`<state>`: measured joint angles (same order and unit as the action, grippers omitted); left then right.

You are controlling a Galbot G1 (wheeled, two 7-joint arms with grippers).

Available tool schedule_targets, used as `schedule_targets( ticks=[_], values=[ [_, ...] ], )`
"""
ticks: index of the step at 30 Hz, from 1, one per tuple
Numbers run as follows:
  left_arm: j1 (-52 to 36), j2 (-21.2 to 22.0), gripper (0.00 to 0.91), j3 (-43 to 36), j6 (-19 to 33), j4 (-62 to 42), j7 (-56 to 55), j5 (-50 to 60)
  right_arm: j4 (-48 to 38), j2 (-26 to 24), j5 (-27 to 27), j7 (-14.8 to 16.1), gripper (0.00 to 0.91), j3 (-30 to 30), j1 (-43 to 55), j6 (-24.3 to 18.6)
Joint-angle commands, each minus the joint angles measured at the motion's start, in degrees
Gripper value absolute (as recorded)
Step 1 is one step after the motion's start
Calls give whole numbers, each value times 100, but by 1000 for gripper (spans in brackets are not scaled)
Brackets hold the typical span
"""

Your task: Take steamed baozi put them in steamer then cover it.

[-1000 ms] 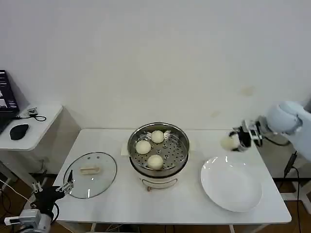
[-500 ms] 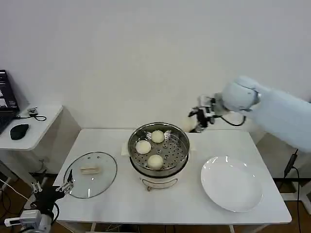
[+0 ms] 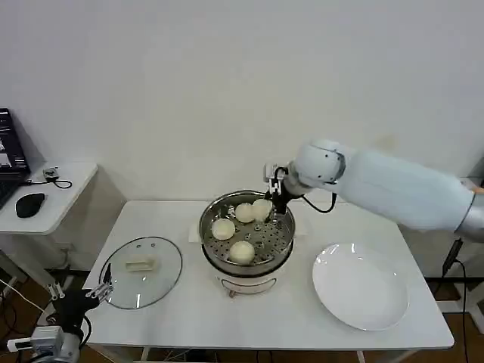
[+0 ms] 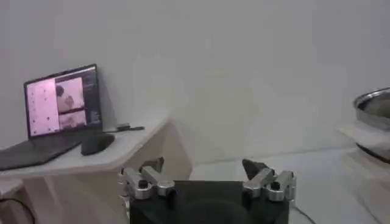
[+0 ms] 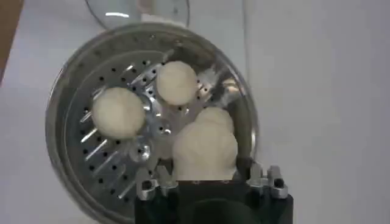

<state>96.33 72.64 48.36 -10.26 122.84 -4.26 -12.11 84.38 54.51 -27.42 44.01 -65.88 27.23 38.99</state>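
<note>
Head view: my right pincer is over the steamer at about its 1 o'clock rim, pinching a baozi just above the perforated tray. Three more baozi sit on the tray: one at 12 o'clock, one at 9 o'clock, one at 6 o'clock. Steamer is mid-desk. The cover lies flat on the desk at the steamer's 8 o'clock, apart from it, cream handle up. White plate at the steamer's 4 o'clock, nothing on it. My left pincer is parked well above desk height at the desk's near-left corner, near the cover's rim. Left wrist view: left pincer fingers spread, holding nothing; side table with a laptop and a mouse beyond it, steamer rim at the frame edge. Right wrist view: right pincer is clamped on the held baozi, looking straight down into the steamer; another baozi sits just behind the held one, two more farther out on the tray, and the cover's edge is past the steamer's far rim.
</note>
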Motion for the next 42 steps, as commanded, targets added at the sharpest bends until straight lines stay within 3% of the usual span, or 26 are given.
schedule_targets(
  ticks=[1, 25, 26, 27, 28, 35, 42],
  values=[
    [-2, -7, 907, 5, 4, -42, 0, 10, -331, 344, -30, -158, 695, -207, -369, 260],
    [-21, -38, 907, 23, 7, -73, 2, -15, -611, 373, 464, -3, 695, -51, -673, 193],
    [-20, -37, 907, 25, 7, -74, 2, -13, -608, 370, 483, -5, 705, -51, -676, 192],
    [-16, -35, 907, 28, 10, -77, 4, -14, -610, 371, 490, -3, 856, -51, -677, 188],
    [-8, -34, 907, 32, 12, -79, 6, -13, -602, 364, 510, -25, 907, -39, -676, 179],
    [2, -22, 907, 38, 10, -55, 2, -13, -485, 262, 493, -181, 907, 134, -648, 221],
    [6, -7, 907, 29, 7, -33, 4, -12, 161, -186, 410, -401, 907, 367, -557, 263]
  ],
)
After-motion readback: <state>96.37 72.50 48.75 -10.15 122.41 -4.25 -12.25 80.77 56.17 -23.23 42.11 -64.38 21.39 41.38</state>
